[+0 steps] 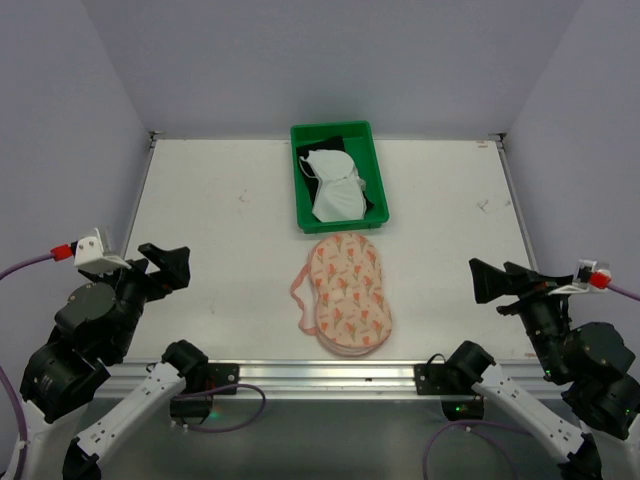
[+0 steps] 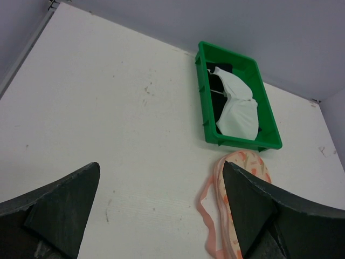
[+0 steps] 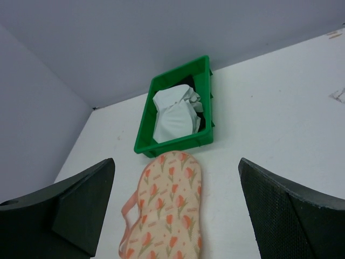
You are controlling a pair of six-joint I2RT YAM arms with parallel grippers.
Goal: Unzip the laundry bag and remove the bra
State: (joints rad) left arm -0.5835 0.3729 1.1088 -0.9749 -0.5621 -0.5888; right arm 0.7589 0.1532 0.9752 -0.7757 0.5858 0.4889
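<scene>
Top external: laundry bag (image 1: 350, 295) on table (image 1: 220, 200), between the two arms, looks shut.
Just near of green tray (image 1: 297, 180), long axis near-to-far. Left gripper (image 1: 172, 265) and right gripper (image 1: 488, 288) spread wide, empty, flanking it; right seems slightly nearer. Pink loop (image 1: 299, 290) faces left.

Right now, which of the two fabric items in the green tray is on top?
The white one; it lies over the black one, which shows only at the tray's far end and both sides.
</scene>
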